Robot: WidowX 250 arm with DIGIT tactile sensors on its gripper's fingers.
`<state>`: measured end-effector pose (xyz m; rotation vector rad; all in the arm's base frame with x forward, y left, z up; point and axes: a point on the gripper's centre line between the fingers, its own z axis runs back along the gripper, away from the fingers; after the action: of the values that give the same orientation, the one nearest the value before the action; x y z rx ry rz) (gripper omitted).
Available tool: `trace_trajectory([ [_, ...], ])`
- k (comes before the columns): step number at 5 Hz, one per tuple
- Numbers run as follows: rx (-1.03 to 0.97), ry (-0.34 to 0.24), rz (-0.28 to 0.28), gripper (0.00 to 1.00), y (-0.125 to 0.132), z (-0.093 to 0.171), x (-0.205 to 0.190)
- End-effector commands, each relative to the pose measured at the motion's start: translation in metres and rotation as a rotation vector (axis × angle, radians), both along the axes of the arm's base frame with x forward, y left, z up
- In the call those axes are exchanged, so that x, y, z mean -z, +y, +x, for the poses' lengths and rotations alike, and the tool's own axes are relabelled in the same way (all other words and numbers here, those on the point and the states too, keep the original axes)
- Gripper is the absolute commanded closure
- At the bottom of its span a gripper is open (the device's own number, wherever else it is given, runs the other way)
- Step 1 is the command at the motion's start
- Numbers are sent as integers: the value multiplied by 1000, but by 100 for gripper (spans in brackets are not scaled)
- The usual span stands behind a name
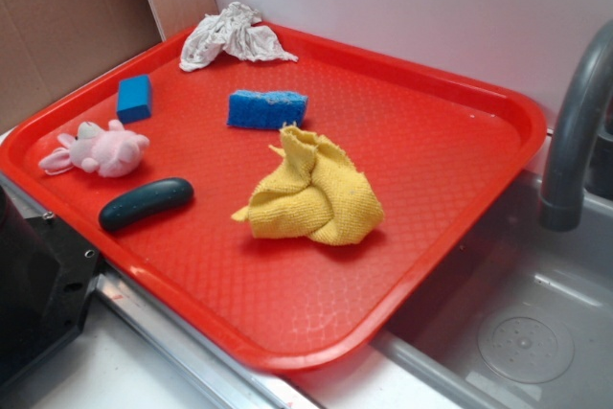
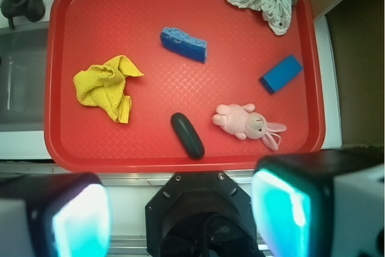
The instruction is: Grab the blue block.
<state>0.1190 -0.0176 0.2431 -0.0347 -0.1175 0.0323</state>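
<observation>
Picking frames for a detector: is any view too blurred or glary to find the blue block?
Exterior: soft, even light, faint shadows, mild sheen on the red tray; blue block clear. Wrist: block sharp; only the gripper fingers are blurred and glow cyan at the bottom edge.

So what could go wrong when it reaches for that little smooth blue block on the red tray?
Three risks, I'd guess. The small smooth blue block could be confused with the longer rough blue sponge, also blue. The pink plush bunny lies close to the block, so a finger might snag it. And the block sits near the red plastic tray's raised rim, so a finger could catch there. The open gripper hangs well back.
</observation>
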Motion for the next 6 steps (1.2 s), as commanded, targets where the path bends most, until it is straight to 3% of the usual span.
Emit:
trace_trajectory([
  [1,0,0,0,0,0,0,0],
  [2,-247,89,65,0,50,8,50],
  [3,-501,-10,71,0,94,24,98],
  [5,-927,-232,58,0,141,107,138],
  [6,-1002,-156,94,0,149,130,169],
])
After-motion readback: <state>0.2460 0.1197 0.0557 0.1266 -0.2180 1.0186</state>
